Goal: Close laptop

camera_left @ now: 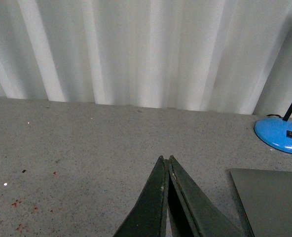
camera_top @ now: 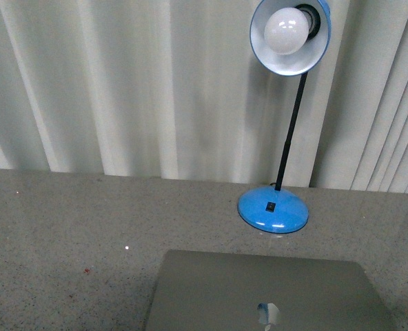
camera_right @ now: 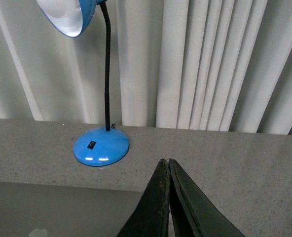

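while only the front and right wrist views show the laptop (camera_top: 269,293) logo, both pincers (camera_left: 166,160) (camera_right: 165,163) sit pressed together

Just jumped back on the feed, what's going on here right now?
Nothing is being handled at this moment. The thin silver-grey laptop lies on the speckled grey table with its lid down, logo facing up, so it looks already closed. Behind it stands a blue desk lamp with a white bulb. The left gripper and the right gripper each have their fingers pressed together, holding nothing, and hang above the table beside the laptop without touching it.
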Robot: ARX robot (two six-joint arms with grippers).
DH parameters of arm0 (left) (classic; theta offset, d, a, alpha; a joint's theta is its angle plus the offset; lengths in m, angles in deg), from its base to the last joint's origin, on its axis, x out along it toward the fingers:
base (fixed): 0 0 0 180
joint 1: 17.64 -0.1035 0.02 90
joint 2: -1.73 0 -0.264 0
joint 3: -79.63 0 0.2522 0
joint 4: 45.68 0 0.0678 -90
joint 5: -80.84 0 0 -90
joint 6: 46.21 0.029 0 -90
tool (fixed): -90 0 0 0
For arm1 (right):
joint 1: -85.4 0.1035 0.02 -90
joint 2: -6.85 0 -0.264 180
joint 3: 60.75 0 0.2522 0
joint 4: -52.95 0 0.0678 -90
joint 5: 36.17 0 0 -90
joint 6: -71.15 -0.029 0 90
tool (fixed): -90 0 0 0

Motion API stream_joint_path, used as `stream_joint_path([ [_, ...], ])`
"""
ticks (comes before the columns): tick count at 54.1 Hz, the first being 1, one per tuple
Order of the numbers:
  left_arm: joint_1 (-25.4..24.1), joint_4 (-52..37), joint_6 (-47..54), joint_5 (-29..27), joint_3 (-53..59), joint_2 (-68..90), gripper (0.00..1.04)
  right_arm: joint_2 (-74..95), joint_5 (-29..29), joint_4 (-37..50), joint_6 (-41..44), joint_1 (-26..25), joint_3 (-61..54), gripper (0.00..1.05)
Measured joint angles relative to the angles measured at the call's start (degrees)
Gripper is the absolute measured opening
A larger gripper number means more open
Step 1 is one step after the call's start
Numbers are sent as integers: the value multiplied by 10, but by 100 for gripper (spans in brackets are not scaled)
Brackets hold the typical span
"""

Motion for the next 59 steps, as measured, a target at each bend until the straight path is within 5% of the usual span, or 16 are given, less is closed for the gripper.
stream_joint_path([
  [55,0,182,-2,0,18,-221,4,-268,0,-219,-1,0,-37,3],
  [59,0,251,-2,1,18,-272,4,-279,0,-229,-1,0,-37,3],
])
